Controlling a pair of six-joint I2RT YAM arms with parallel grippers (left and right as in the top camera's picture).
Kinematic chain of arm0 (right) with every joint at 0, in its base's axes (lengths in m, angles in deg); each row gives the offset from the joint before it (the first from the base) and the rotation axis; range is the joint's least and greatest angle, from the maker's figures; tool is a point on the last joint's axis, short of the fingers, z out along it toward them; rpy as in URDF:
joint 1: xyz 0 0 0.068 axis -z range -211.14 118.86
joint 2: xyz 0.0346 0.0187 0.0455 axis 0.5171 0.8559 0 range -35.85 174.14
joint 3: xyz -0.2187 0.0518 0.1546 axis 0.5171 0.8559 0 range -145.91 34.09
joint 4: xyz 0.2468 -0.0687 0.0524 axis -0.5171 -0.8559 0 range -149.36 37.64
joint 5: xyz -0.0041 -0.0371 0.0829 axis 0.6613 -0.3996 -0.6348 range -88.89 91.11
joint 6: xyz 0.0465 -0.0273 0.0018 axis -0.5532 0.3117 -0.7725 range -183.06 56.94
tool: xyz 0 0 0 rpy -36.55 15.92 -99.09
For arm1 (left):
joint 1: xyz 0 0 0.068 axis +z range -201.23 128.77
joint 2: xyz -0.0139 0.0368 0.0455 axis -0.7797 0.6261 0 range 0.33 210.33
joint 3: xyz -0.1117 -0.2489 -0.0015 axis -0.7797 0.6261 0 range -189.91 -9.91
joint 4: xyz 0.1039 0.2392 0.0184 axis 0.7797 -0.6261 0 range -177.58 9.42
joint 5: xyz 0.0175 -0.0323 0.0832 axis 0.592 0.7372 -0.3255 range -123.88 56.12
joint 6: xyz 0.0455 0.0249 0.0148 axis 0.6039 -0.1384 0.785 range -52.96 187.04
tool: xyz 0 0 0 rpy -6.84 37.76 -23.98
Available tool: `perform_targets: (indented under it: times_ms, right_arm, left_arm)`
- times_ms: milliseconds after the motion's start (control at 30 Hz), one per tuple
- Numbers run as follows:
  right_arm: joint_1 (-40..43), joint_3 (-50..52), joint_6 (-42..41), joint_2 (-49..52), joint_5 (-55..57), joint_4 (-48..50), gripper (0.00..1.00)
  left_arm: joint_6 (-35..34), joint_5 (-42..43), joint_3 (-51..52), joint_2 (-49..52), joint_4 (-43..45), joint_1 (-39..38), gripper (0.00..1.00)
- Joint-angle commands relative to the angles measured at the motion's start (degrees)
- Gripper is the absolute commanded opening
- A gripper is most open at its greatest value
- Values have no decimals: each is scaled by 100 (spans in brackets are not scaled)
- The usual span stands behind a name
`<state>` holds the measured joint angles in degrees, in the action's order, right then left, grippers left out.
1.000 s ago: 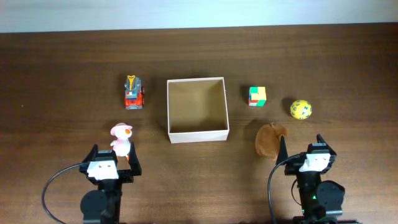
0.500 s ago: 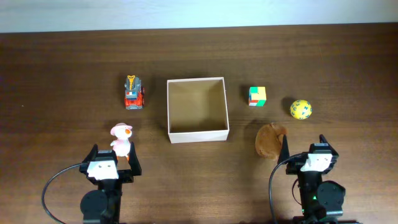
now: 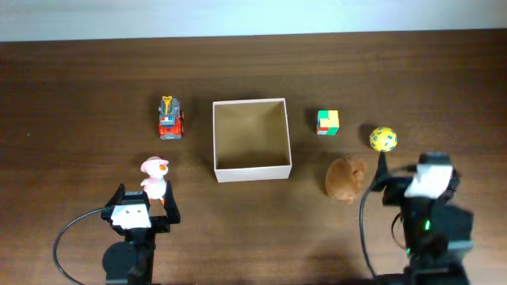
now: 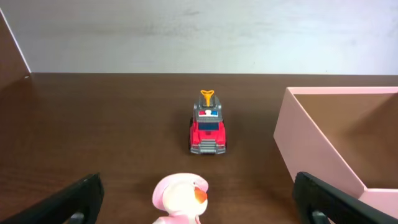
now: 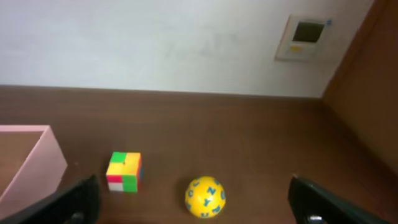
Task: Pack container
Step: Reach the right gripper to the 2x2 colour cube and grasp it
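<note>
The container (image 3: 251, 170) sits mid-table, open side up. On the left, at the near edge, the left gripper (image 3: 144, 195) has its fingers spread wide and holds nothing. A pink-hatted duck figure (image 3: 154, 176) stands just ahead of it. Farther back, a red toy truck (image 3: 170, 119) stands left of the box. Right of the box lie a multicolour puzzle cube (image 3: 327, 121), a brown plush toy (image 3: 344, 179) and a yellow lettered ball (image 3: 383, 139). The right gripper (image 3: 417, 168), equally spread, hovers near the ball.
</note>
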<state>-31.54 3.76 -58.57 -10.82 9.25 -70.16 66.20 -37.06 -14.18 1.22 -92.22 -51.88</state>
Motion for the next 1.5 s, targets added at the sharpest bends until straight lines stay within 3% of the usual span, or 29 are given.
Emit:
perform_targets:
  times_ms: [0,267,600,867,1100,1467]
  right_arm:
    - [48,-1012,-46,1047,184,-520,99]
    - [46,-3230,-48,3311,-59,-2017,99]
    - [48,-3698,-1600,4061,-1281,-1567,99]
    - [-103,-3698,-1567,4299,-1419,-1473,99]
    - [-573,-3840,-970,5058,-1373,-1565,99]
    - [-603,-6164,-275,6747,-772,-3257,99]
  left_arm:
    - [111,85,72,-59,7,33,99]
    - [111,85,72,-59,7,33,99]
    - [111,85,72,-59,7,33,99]
    - [111,85,72,-59,9,33,99]
    - [111,85,72,-59,9,33,99]
    - [111,85,72,-59,9,33,99]
